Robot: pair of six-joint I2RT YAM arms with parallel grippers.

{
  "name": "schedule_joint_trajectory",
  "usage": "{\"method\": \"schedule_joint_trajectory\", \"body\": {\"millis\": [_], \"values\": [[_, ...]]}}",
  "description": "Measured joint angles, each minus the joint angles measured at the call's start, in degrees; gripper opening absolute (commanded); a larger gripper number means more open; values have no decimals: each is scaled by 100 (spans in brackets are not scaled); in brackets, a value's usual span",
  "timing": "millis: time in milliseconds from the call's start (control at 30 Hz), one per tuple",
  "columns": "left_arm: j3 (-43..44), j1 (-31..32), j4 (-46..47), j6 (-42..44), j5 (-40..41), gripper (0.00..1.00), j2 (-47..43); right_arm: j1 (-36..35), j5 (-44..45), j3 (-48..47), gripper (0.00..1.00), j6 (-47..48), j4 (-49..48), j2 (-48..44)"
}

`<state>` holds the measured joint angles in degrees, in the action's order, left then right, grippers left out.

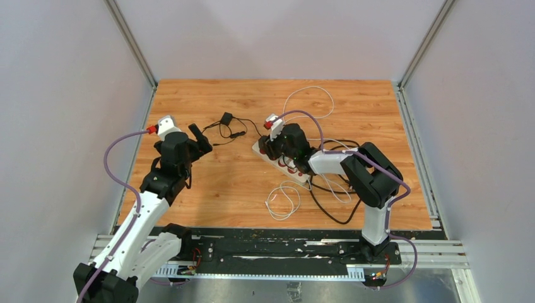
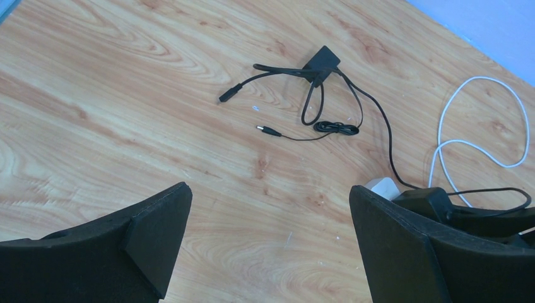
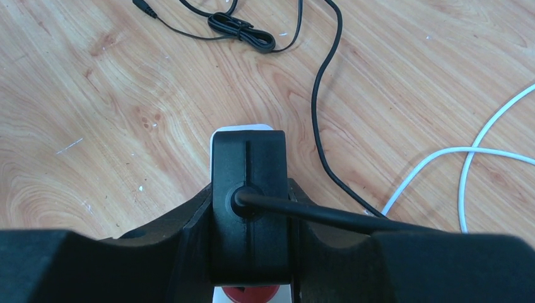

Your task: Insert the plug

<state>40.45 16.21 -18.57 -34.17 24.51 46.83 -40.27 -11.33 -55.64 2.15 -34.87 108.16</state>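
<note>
The black plug (image 3: 249, 202) stands upright on the far end of the white power strip (image 3: 243, 132), its black cord leaving to the right. My right gripper (image 3: 250, 221) is opening around the plug, one finger on each side. A red socket (image 3: 252, 294) of the strip shows just below the plug. From above, the right gripper (image 1: 276, 148) sits over the strip (image 1: 301, 177) at mid-table. My left gripper (image 1: 200, 140) hovers open to the left of the strip, and its wrist view shows the gripper (image 2: 271, 208) empty above bare wood.
A small black adapter (image 1: 226, 118) with thin looped cables lies between the arms. A white cable (image 1: 309, 101) loops behind the strip, and another white coil (image 1: 284, 199) lies in front. Black cords trail right of the strip. Grey walls enclose the wooden table.
</note>
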Motion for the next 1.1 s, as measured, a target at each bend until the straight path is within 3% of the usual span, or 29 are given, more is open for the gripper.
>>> {"method": "schedule_joint_trajectory", "body": {"millis": [400,633,700,800,1100], "values": [[26,0,44,-50,-11,100,31,-87,26,-249,59,-262,807,-63],[98,0,48,-48,-9,100,48,-129,17,-385,79,-431,1226,-105],[103,-2,48,-50,-7,100,48,-162,22,-391,93,-466,1388,-149],[105,-2,46,-50,-4,100,48,-201,24,-409,98,-557,1661,-240],[146,0,44,-52,11,100,-48,-223,315,-542,100,-804,2697,-678]]}}
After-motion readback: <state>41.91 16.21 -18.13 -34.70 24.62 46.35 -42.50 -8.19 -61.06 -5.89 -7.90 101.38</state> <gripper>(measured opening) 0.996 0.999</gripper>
